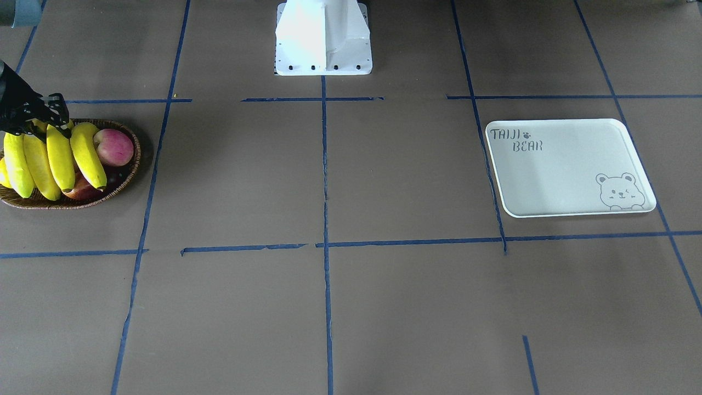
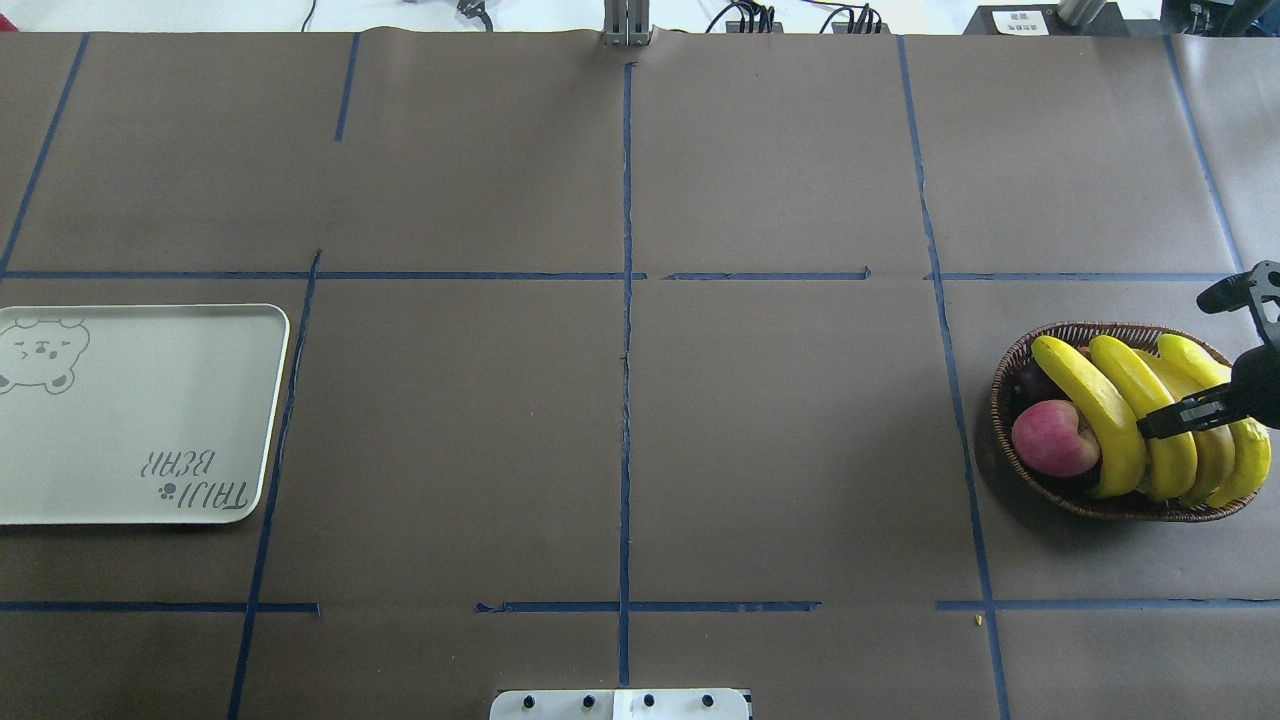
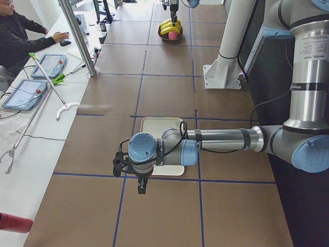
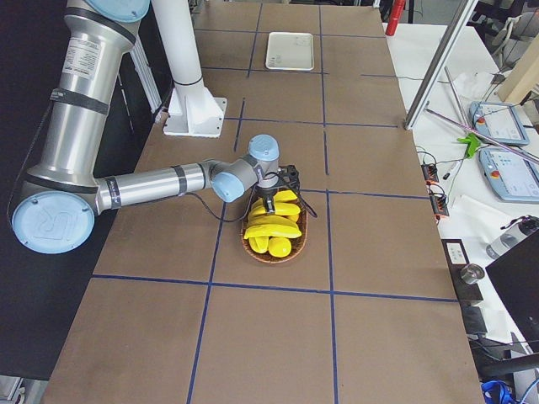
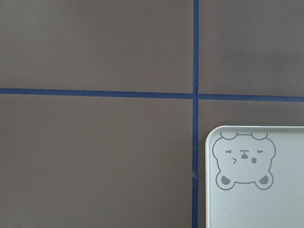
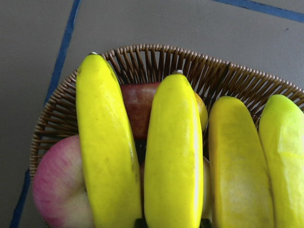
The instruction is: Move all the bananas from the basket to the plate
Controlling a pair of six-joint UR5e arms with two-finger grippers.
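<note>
A wide table under brown paper (image 2: 790,450), cut into big squares by blue tape lines (image 2: 627,350). Along the far side, a white side desk (image 3: 31,134) with two tablets (image 3: 49,64) and a person (image 3: 20,36) sitting at it.

Far left in the overhead view, a pale grey-white rectangular plate with rounded corners (image 2: 150,400), flat on the paper, printed with a bear and "TAIJI BEAR". Beyond its outer end, held well up, a grey and blue arm (image 3: 221,139). At the end of that arm, the left gripper (image 3: 142,186), hanging over the paper just past the plate's edge. Seen only from the side, so no telling whether loose or clenched.

In the middle, flat paper and tape, plus the white robot base (image 2: 620,705) at the near edge.

Far right, well apart from the plate, a shallow oval basket of brown woven wicker (image 2: 997,415). Inside it, all four long curved bright yellow bananas (image 2: 1100,410), packed side by side on top of other fruit. Touching the leftmost one, a round pink-red apple (image 2: 1052,438). Just behind the apple, a small dark fruit (image 2: 1030,382). More fruit tucked underneath, mostly hidden.

Down over the bananas, the black right gripper (image 2: 1180,415), with a finger tip on each side of the second banana from the apple. Other bananas pressed close on both sides, right beside the fingers. Squeezing or just resting there: cannot tell.
</note>
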